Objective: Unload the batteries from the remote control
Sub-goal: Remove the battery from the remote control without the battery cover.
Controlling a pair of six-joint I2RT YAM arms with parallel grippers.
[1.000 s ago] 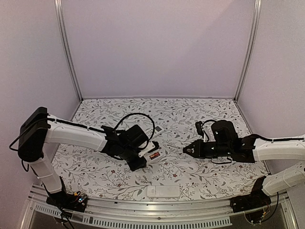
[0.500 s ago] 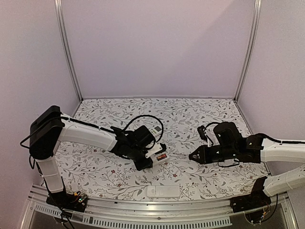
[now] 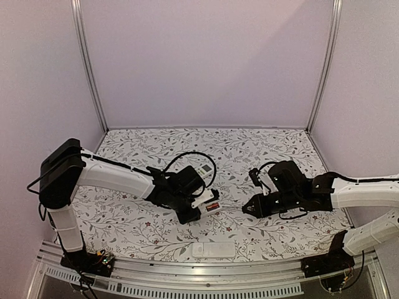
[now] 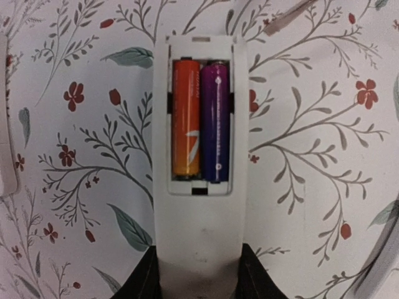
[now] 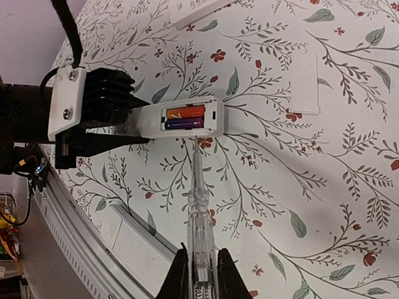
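The white remote control (image 4: 199, 237) lies back-up on the floral table with its battery bay uncovered. Two batteries lie side by side in the bay, one orange (image 4: 186, 128) and one purple (image 4: 216, 128). My left gripper (image 4: 199, 277) is shut on the remote's near end, one finger on each side. In the top view it holds the remote (image 3: 207, 204) mid-table. My right gripper (image 5: 203, 274) is shut on a clear pen-like stick (image 5: 198, 212). The stick's tip points at the remote's long edge (image 5: 187, 118), just below the batteries (image 5: 185, 118).
A second white remote (image 3: 213, 250) lies by the near rail. A third (image 3: 202, 169) sits behind the left gripper. A flat white cover plate (image 5: 305, 83) lies on the table to the right of the held remote. Metal frame posts and walls enclose the table.
The left arm carried the remote to the right, then held still. The right gripper moved toward the near rail with the stick, bringing its tip close to the remote.
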